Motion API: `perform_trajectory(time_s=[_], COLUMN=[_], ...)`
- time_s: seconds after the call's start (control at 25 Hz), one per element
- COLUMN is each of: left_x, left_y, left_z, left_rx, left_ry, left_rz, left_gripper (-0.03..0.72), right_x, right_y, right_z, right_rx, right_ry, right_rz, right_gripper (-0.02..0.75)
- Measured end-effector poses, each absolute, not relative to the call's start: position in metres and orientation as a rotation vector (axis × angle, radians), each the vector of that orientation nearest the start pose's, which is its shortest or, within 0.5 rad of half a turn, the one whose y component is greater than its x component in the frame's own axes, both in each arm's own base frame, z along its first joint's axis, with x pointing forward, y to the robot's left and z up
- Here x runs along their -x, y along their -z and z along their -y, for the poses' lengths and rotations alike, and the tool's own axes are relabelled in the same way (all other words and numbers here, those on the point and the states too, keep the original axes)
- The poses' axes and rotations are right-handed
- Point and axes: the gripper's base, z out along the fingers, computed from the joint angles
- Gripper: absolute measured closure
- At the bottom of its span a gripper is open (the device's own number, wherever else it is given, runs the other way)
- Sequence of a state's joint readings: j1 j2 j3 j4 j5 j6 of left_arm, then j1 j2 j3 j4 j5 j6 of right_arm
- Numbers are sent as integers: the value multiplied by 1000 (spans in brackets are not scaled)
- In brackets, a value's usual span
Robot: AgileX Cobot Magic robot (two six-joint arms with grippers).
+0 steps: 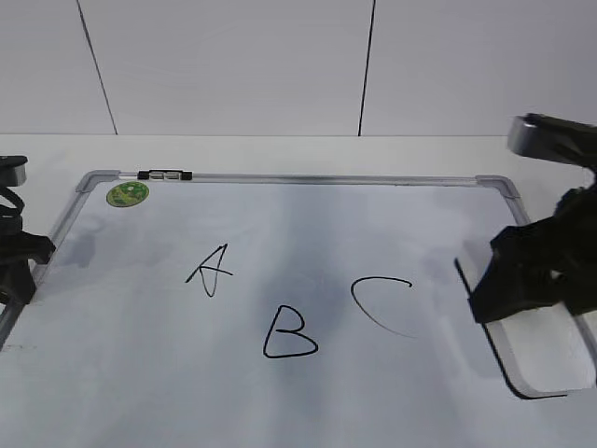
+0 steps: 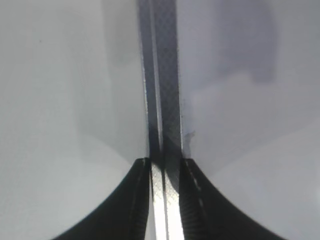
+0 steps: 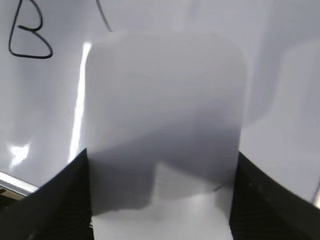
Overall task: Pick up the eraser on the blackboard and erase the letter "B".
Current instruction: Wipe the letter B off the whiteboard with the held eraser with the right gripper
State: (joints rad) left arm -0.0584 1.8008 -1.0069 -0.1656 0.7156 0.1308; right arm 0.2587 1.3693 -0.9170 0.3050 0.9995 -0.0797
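The board [image 1: 308, 280] lies flat on the white desk [image 1: 280, 149], with a green sticker [image 1: 128, 193] and a small black-and-clear clip [image 1: 164, 175] at its far left corner. Three marker letters run across it: A [image 1: 210, 269] to the left, B [image 1: 289, 334] lower in the middle, and C [image 1: 381, 303] to the right; all three are whole and unsmeared. The eraser [image 1: 536, 345] is held above the board near its right edge, well apart from B and just right of C. The right claw [image 3: 160, 200] straddles the eraser's near end, its fingers [image 3: 55, 200] pressed against both long sides, so it is pinching the eraser. In the right wrist view B shows at the upper left, beyond the eraser. The left claw [image 2: 162, 200] is at the board's left edge, its fingers [image 2: 130, 200] squeezed onto the metal frame rail [image 2: 162, 100].
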Motion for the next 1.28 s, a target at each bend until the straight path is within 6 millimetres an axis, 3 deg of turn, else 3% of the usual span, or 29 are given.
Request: perform_trajectory(time_s=[0.2,0.4,0.68,0.88,1.08,1.28], left_x=[-320,-320,-320,-320,-320,-320], left_y=[-154,-154,-154,-154,-154,-154], left_z=[29,29,29,29,29,29], left_rx=[-108,-106,-106,-105,-105,-105], left_ry=[168,170,170,172,172,172], left_rz=[-2983,-2983,-2983,-2984,-2984,-2984], left_gripper=[540,540,540,540,540,540], right_x=[-241,-265,-295,-293,-290,-299], right_y=[-251,-250,-233,-215,-197,-186], right_z=[-122,-160,-205,-234,-252,-258], right_rx=[441,568,734,877,958,973], right_ry=[-441,-420,-316,-226,-183,-144], right_rz=[-2926,-2913,-2973,-2974,-2952,-2955], right_gripper=[200,200,201,201,201,201])
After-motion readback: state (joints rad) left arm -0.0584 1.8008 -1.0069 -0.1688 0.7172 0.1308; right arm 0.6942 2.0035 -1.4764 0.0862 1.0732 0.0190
